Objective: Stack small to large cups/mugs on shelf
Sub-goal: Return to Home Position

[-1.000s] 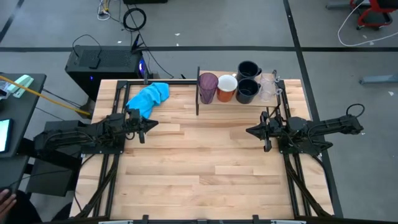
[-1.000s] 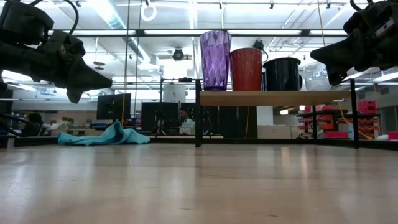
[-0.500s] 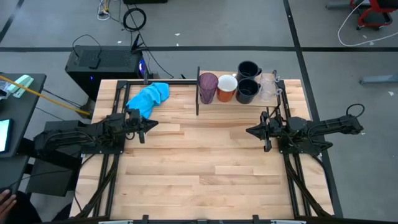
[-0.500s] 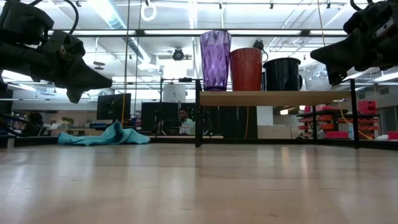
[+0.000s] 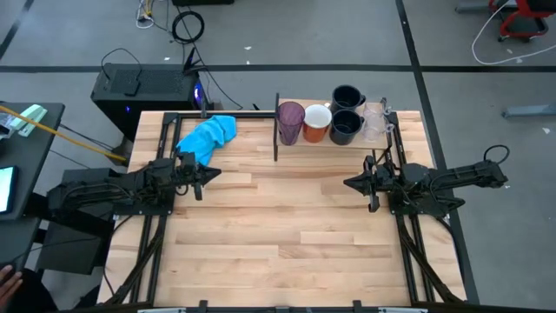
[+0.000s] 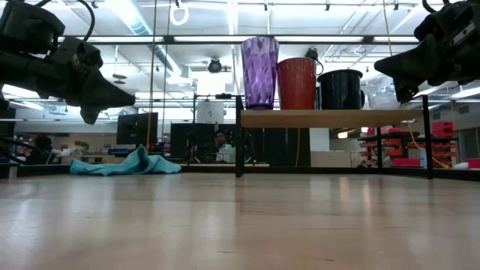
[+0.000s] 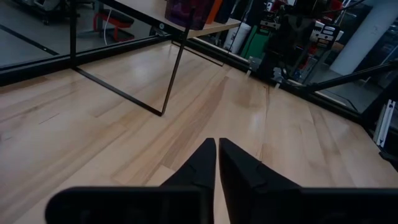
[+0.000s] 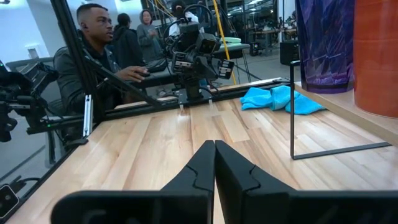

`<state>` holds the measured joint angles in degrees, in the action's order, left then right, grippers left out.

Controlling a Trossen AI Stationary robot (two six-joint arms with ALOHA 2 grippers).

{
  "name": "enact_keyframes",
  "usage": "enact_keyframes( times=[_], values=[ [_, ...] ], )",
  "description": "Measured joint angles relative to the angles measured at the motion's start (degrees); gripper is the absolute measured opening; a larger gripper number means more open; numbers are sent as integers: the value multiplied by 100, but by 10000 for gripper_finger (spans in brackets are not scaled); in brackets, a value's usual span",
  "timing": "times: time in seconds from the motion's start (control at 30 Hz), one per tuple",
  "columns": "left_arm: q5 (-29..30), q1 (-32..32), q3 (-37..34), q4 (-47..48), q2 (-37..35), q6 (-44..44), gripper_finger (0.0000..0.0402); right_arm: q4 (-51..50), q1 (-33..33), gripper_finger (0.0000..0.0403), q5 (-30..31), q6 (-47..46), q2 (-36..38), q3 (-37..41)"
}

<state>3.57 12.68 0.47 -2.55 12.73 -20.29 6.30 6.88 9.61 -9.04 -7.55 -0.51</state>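
Observation:
On the wooden shelf point(image 5: 334, 139) at the table's far side stand, from left to right, the purple tumbler point(image 5: 290, 123), the orange mug point(image 5: 316, 123), a black mug point(image 5: 345, 127) with a second black mug point(image 5: 347, 97) behind it, and the clear cups point(image 5: 374, 122). In the low view the tumbler point(image 6: 259, 73), orange mug point(image 6: 298, 83) and black mug point(image 6: 340, 89) rest upright on the shelf board point(image 6: 322, 118). My left gripper point(image 5: 215, 173) is shut and empty above the table's left part. My right gripper point(image 5: 348, 183) is shut and empty at the right, near the shelf.
A bright blue cloth point(image 5: 208, 136) lies on the table's far left, left of the shelf. The shelf's thin dark side frames point(image 5: 277, 129) stand upright on the table. A man sits and others stand beyond the table in the right wrist view point(image 8: 93, 50).

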Motion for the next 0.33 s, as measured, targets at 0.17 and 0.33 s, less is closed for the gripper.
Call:
enact_keyframes(
  times=[0.17, 0.33],
  values=[
    [1, 1, 0, 0, 0, 0, 24, 0, -1, 16, 0, 0, 0, 0],
    [0, 1, 0, 0, 0, 2, 31, -1, 1, 16, 0, 2, 2, 0]
  ],
)
